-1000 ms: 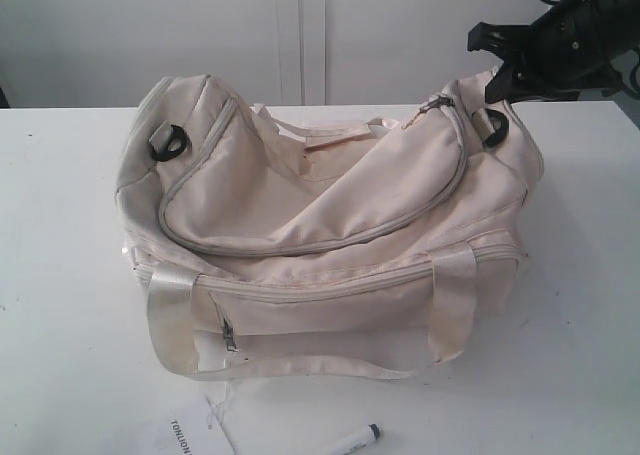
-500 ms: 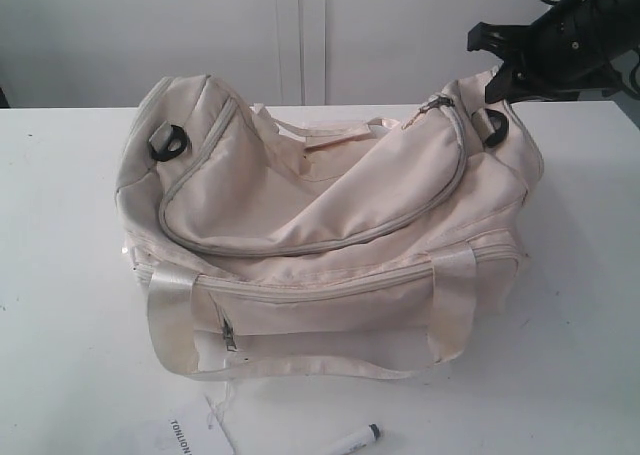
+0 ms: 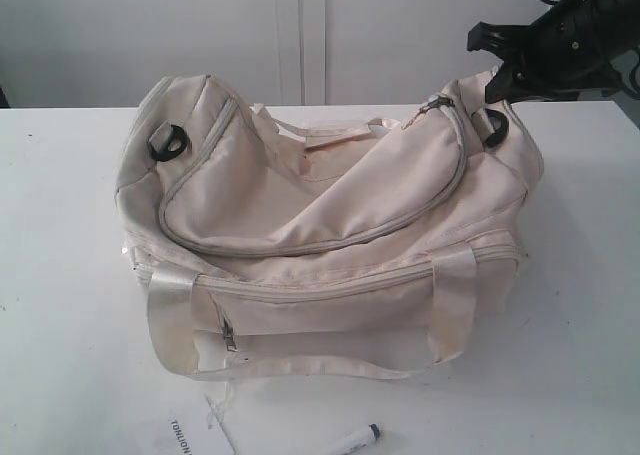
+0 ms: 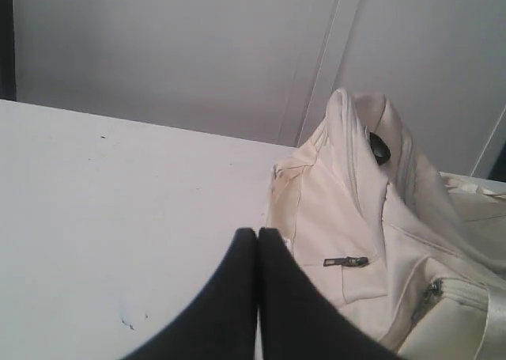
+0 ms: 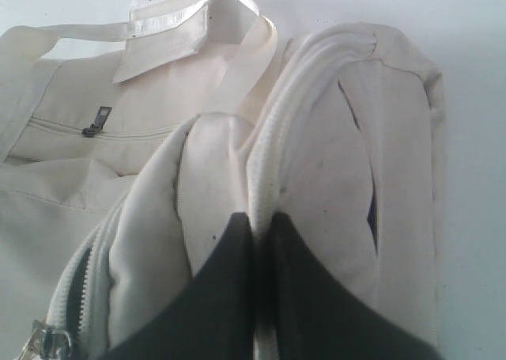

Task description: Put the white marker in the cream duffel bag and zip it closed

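right pincer (image 5: 254, 220) is closed, tips together, over the right far end of the cream duffel bag (image 3: 330, 225). left pincer (image 4: 258, 233) is closed too, above the tabletop (image 4: 95, 217) beside the bag's left end. the white marker (image 3: 356, 440) lies at the near edge, outside the bag.

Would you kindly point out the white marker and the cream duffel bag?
white marker (image 3: 355, 441): exterior view, on its white barrel.
cream duffel bag (image 3: 300, 190): exterior view, on its top flap.

On the table (image 3: 60, 325) the bag (image 3: 330, 225) blocks the middle; bare strips run along left and right edges. The marker (image 3: 355, 440) and tag (image 3: 190, 437) lie at front edge.
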